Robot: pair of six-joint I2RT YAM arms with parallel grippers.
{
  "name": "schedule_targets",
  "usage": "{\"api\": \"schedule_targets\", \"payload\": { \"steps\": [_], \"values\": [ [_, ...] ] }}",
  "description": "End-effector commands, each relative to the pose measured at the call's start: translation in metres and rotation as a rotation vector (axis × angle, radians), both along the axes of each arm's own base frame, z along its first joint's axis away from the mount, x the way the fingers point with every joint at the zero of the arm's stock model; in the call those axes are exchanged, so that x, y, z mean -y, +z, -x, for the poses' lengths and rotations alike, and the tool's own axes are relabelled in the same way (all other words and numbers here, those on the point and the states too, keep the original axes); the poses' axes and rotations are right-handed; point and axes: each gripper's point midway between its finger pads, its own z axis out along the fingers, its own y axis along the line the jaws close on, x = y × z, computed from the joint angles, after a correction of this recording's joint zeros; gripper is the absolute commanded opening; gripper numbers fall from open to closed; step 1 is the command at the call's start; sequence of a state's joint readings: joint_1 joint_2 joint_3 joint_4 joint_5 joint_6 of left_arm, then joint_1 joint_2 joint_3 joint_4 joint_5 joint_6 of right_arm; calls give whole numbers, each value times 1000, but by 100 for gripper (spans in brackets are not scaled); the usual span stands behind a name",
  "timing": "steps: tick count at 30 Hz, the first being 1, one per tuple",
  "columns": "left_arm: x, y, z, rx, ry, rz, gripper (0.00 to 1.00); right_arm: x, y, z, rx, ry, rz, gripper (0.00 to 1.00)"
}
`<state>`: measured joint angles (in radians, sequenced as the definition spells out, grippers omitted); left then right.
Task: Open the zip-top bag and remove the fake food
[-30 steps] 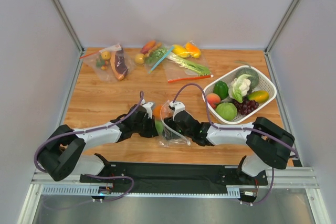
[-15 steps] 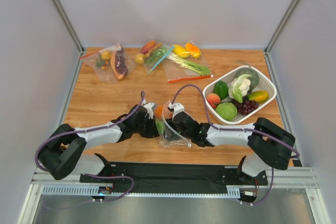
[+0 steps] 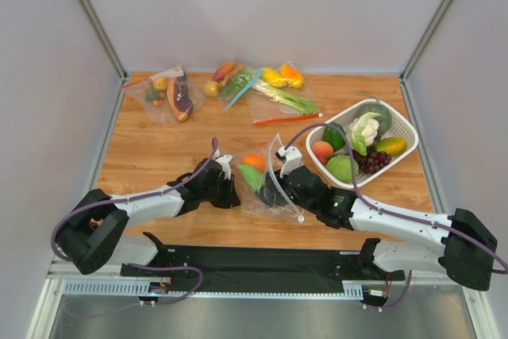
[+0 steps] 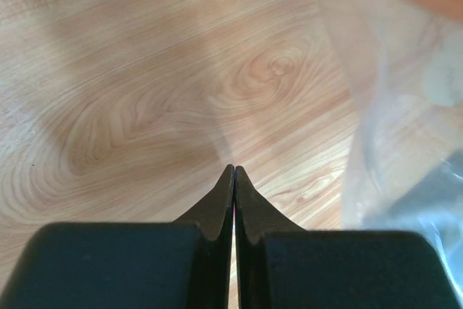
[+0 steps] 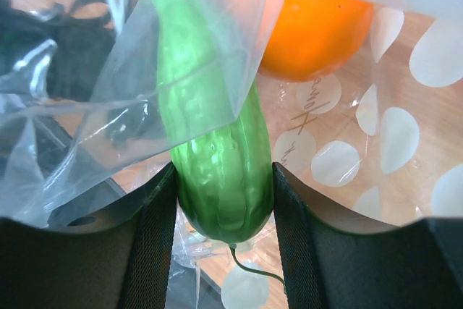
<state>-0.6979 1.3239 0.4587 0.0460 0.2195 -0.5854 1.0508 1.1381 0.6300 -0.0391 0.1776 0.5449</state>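
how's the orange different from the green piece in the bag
The orange is round and smooth; the green piece is long and bumpy. The green piece is clamped between the right pincer's fingers, while the orange lies just beyond it, ungripped. Both are glossy, and both lie against the clear dotted film of the bag.

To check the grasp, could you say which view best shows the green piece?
Right wrist: the green piece sits large between the fingers of the right gripper. Top external shows it small; left wrist, not at all.
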Motion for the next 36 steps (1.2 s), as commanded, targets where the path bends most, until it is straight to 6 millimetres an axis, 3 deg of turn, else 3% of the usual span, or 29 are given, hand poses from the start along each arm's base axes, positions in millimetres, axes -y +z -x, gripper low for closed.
{"api": "schedule_targets", "payload": {
  "steps": [1,5,9,16,26,31,34,36],
  "values": [
    [10,30,-9,77,10,91,0,13,-3,0,11,-33,32,1],
    [8,52,-6,129,16,141,7,22,-8,-2,19,-60,59,1],
    [10,77,-1,162,27,234,38,23,-8,-3,22,-71,58,1],
    [21,93,19,112,-7,385,66,21,4,-5,30,-91,9,1],
    [43,116,37,25,-70,624,74,15,20,-10,47,-109,-46,1],
    [54,116,40,-17,-101,669,74,12,22,-11,45,-110,-62,1],
    [60,112,44,-50,-123,673,70,12,23,-11,46,-110,-65,1],
    [63,105,46,-76,-127,669,53,12,21,-12,45,-113,-58,1]
  ]
}}
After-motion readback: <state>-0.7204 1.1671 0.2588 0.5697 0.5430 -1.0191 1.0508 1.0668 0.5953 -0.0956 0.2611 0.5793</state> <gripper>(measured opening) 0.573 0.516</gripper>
